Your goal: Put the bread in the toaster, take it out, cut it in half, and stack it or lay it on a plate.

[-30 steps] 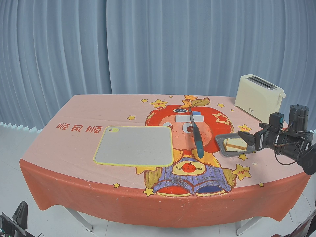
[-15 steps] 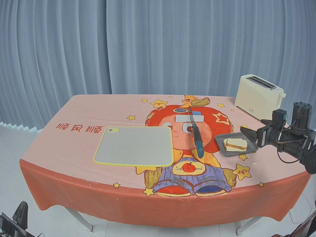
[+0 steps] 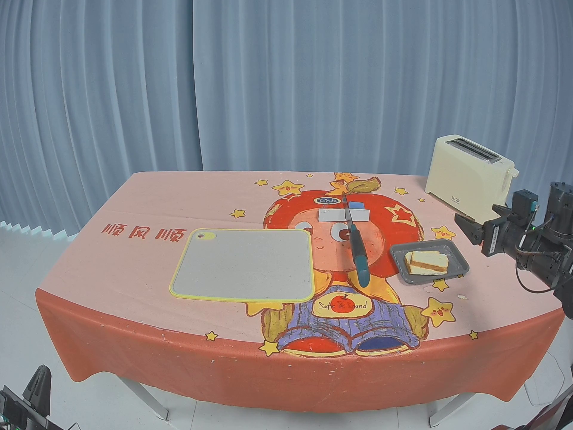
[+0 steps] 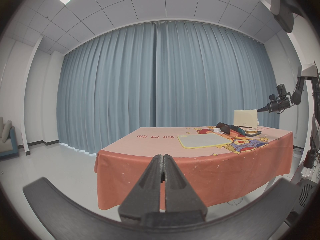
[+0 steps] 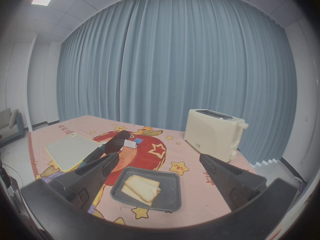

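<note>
Item: bread (image 3: 428,261), two slices overlapped on grey plate (image 3: 455,255); toaster (image 3: 468,176) behind plate; right gripper (image 3: 468,228) beside plate, spread, empty; left gripper (image 4: 163,159) far from plate, pressed together; risk: a low approach may catch the rim, shoving plate, or pinch both slices.

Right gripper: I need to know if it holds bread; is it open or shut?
Open. The right gripper has its fingers wide apart, holding nothing; the bread lies on the grey plate.
</note>
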Tool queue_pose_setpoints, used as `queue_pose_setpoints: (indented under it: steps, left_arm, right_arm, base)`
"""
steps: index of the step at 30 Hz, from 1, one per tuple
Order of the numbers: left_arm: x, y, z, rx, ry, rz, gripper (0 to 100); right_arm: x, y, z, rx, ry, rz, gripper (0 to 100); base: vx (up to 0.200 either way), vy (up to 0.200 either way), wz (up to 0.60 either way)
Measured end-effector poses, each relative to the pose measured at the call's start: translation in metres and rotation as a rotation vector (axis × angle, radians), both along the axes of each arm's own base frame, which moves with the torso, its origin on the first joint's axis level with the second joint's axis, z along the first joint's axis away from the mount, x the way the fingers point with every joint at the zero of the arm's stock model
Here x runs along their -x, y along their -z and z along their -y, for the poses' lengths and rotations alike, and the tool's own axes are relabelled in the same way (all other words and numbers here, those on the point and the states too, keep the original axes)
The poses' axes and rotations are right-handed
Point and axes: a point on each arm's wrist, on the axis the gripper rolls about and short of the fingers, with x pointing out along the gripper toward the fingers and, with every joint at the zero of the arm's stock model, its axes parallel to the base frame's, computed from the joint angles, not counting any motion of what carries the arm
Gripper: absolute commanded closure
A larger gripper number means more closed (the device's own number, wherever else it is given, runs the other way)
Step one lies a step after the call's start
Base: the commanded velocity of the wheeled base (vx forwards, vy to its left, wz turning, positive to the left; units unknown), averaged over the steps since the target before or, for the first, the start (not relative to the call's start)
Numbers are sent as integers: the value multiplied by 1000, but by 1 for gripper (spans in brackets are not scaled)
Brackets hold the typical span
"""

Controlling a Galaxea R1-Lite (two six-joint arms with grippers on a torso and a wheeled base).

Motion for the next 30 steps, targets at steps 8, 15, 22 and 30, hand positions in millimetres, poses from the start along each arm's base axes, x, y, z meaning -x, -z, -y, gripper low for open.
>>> queue_pose_setpoints:
  steps: [8, 15, 22, 30]
  left_arm:
    - [0, 0, 0, 0, -1, 0, 100]
    - [0, 0, 0, 0, 0, 0, 100]
    - [0, 0, 0, 0, 0, 0, 100]
    - [0, 0, 0, 0, -1, 0, 100]
  right_arm:
    - [21, -11, 20, -16, 119, 171, 0]
    - [45, -4, 28, -97, 164, 199, 0]
    - [81, 0, 35, -119, 188, 227, 0]
    - [127, 11, 40, -121, 210, 240, 0]
  base:
    - [0, 0, 0]
    - [0, 0, 0]
    - [0, 0, 0]
    - [0, 0, 0]
